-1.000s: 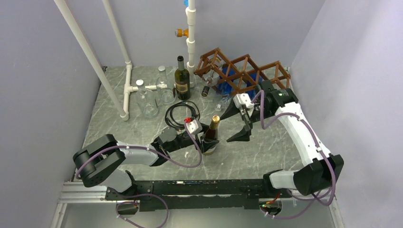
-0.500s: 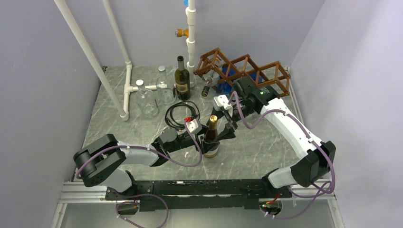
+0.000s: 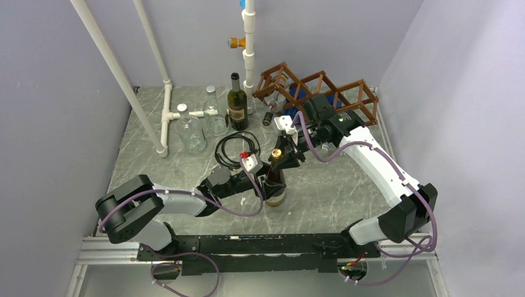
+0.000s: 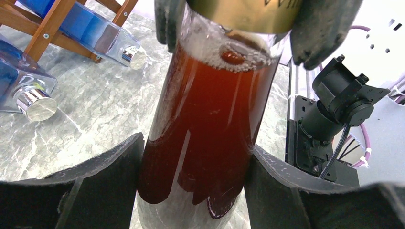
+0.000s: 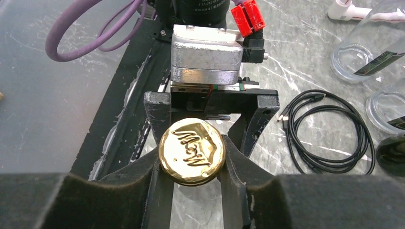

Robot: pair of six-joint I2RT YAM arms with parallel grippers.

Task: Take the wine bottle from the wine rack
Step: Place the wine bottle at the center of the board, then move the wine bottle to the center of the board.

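- Swung in from the right side, the right hand [image 3: 283, 156] has closed its dark foam-padded fingers [image 5: 110, 195] on the bottle [image 4: 205, 124] at its round gold foil cap [image 5: 192, 151], embossed with script.
- Lower down, the left hand [image 4: 193, 186] clamps the smooth reddish-brown glass body between two matte black jaws; bubbles sit under the foil.
- Bottle stands upright on the grey marbled tabletop [image 3: 347, 185], out of the brown slatted wooden rack [image 3: 321, 76] behind it.
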